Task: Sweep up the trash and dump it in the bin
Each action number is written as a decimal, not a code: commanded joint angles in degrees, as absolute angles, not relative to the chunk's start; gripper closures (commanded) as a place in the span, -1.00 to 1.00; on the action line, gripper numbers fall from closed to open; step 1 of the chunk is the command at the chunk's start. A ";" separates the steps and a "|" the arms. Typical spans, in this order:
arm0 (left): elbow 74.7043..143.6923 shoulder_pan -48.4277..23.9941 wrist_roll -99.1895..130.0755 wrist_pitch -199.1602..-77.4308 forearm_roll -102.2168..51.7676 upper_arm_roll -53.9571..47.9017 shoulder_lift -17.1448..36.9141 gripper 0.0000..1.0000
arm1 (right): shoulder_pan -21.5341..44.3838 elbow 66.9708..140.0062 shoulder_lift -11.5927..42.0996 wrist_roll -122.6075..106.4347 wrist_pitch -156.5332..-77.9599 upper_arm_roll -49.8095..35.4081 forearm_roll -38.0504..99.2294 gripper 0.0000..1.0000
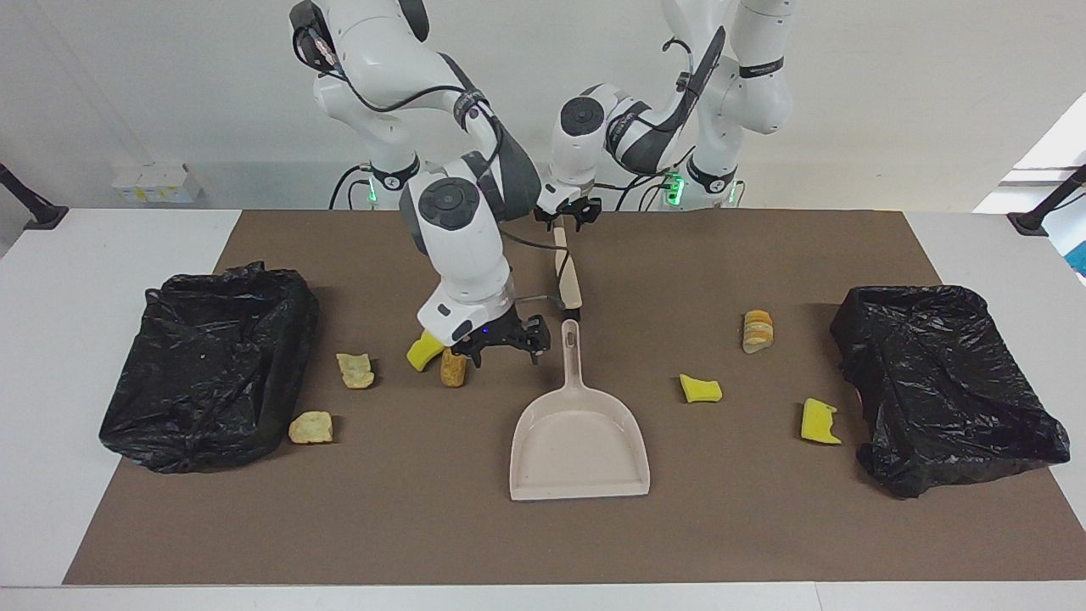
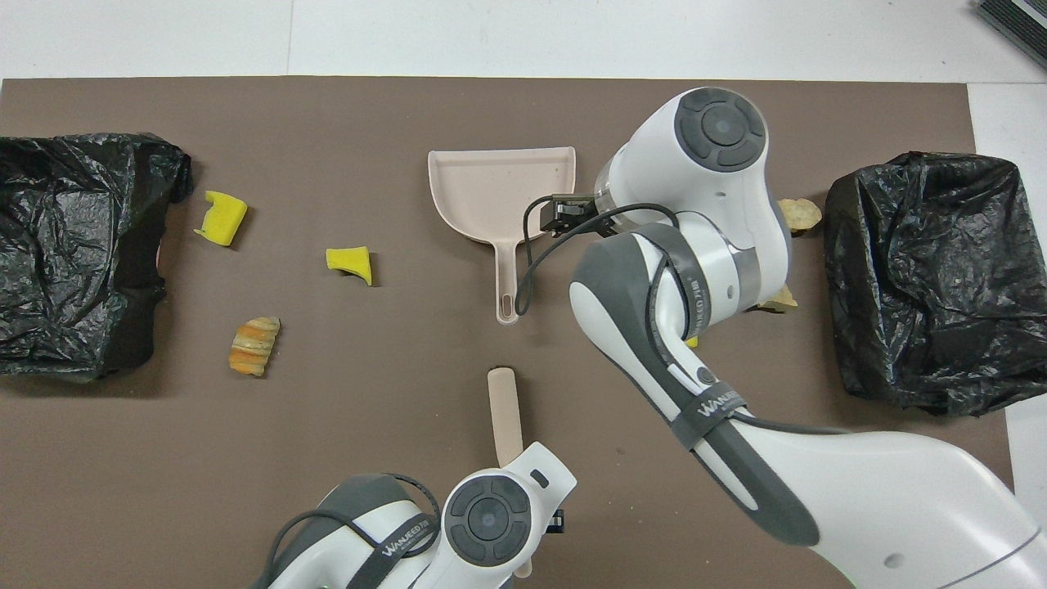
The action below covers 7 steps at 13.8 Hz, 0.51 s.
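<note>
Seven pieces of trash counted in the facing view, all lying on the bench (image 1: 543, 543).
- Three are yellow sponge chunks (image 1: 700, 388) and four are tan bread-like pieces (image 1: 758, 330).
- Toward the left arm's end lie two sponge chunks and one bread piece, well apart from each other.
- Toward the right arm's end lie one sponge chunk (image 1: 424, 350) and three bread-like pieces. That chunk is just beside a brown piece (image 1: 453, 367).
- Two black-bagged bins stand on the bench, one at the right arm's end (image 1: 212, 365) and one at the left arm's end (image 1: 946, 382). No trash shows in either.
- One beige dustpan (image 1: 579, 441) lies mid-bench with its handle pointing toward the robots.
- One brush (image 1: 567, 263) lies nearer to the robots than the dustpan, its tip just short of the dustpan handle.
- The right end effector (image 1: 507, 350) is well above the bench, between the brown piece and the dustpan handle. Its fingers are spread and hold nothing.
- The left end effector (image 1: 567, 214) is at the brush's end nearest the robots. Whether it grips the brush cannot be told.

Six pieces show in the overhead view, the rest being covered by the right arm.
- Two sponge chunks (image 2: 222, 217) and one striped bread piece (image 2: 255, 345) are in full view.
- Two tan pieces (image 2: 800, 214) and one yellow sliver (image 2: 693, 341) peek out from under that arm.
- Both bins (image 2: 78, 254), the dustpan (image 2: 491, 196) and the brush (image 2: 505, 409) are visible.
- Both end effectors are hidden under their wrists.
</note>
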State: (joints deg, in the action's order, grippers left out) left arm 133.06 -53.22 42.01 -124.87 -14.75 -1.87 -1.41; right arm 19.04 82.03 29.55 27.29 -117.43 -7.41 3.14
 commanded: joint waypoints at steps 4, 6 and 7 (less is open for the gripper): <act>134.30 -53.70 41.31 -124.63 -15.82 -0.70 -2.90 1.00 | 25.75 75.49 37.00 35.16 -119.44 -7.12 -0.69 -1.00; 133.69 -52.13 42.45 -121.31 -15.73 -0.44 -3.07 1.00 | 25.93 76.37 37.09 34.98 -119.53 -7.56 -3.24 -0.68; 133.33 -51.16 42.45 -119.72 -15.47 -0.35 -3.34 1.00 | 26.28 77.07 37.09 34.37 -119.71 -7.56 -3.77 -0.43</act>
State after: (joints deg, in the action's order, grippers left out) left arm 132.95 -52.72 42.30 -122.85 -14.80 -0.81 -1.61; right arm 26.40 77.30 36.46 34.10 -119.27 -7.20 -1.95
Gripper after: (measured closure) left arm 0.740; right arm 0.053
